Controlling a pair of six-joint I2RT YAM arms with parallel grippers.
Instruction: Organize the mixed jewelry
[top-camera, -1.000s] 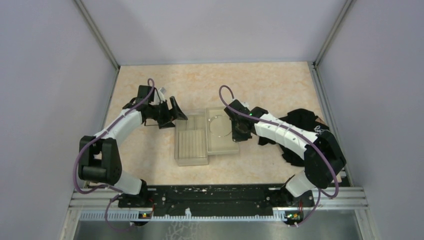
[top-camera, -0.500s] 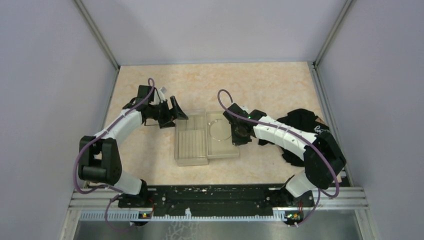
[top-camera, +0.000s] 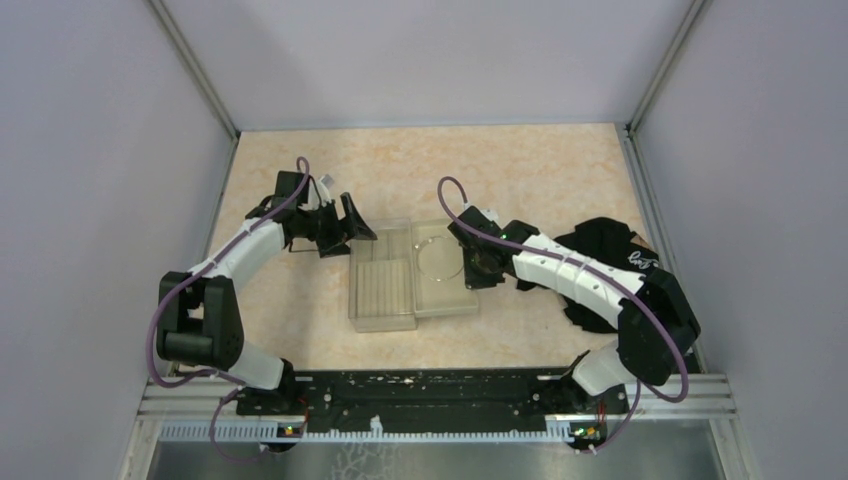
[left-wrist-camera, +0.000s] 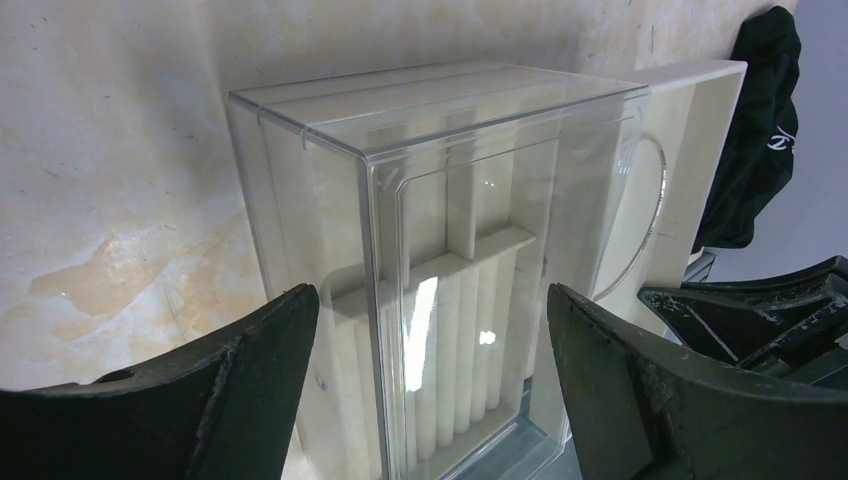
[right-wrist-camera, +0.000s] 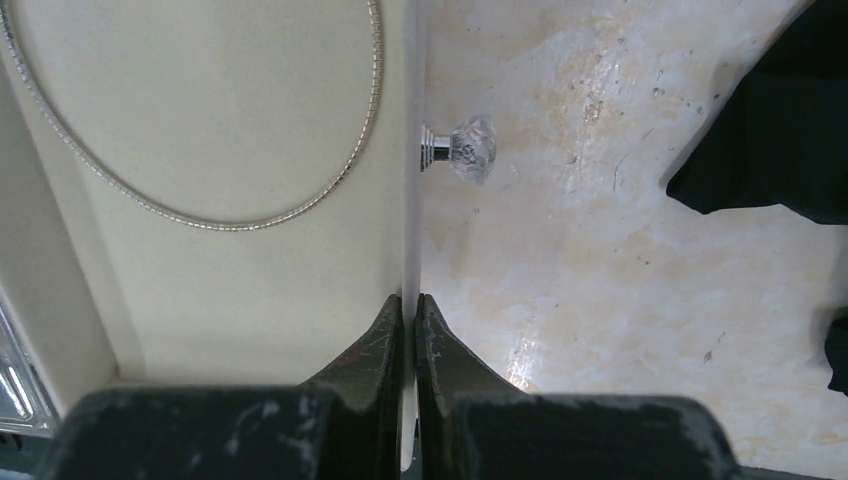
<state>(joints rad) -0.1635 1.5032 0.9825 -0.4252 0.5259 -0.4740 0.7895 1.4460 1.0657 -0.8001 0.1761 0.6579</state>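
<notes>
A thin silver hoop (top-camera: 437, 258) lies in a beige drawer tray (top-camera: 447, 298) pulled out to the right of a clear case (top-camera: 383, 290). In the right wrist view the hoop (right-wrist-camera: 200, 220) rests on the tray floor (right-wrist-camera: 250, 300). My right gripper (top-camera: 481, 268) is shut on the tray's front wall (right-wrist-camera: 411, 200), just below its crystal knob (right-wrist-camera: 465, 148); it also shows in its own wrist view (right-wrist-camera: 410, 300). My left gripper (top-camera: 355, 226) is open at the case's far left end, and its jaws (left-wrist-camera: 430, 305) straddle the case (left-wrist-camera: 400, 200) without touching it. No tiny metal bits show.
A black cloth (top-camera: 600, 240) lies crumpled at the right, under my right arm, and shows in both wrist views (right-wrist-camera: 770, 110) (left-wrist-camera: 755, 130). The case holds a ridged ring insert (left-wrist-camera: 470, 330). Grey walls close in the table on three sides.
My right gripper and the tray it holds have shifted slightly toward the near side, and the right elbow has swung out to the right. The left arm has not moved.
</notes>
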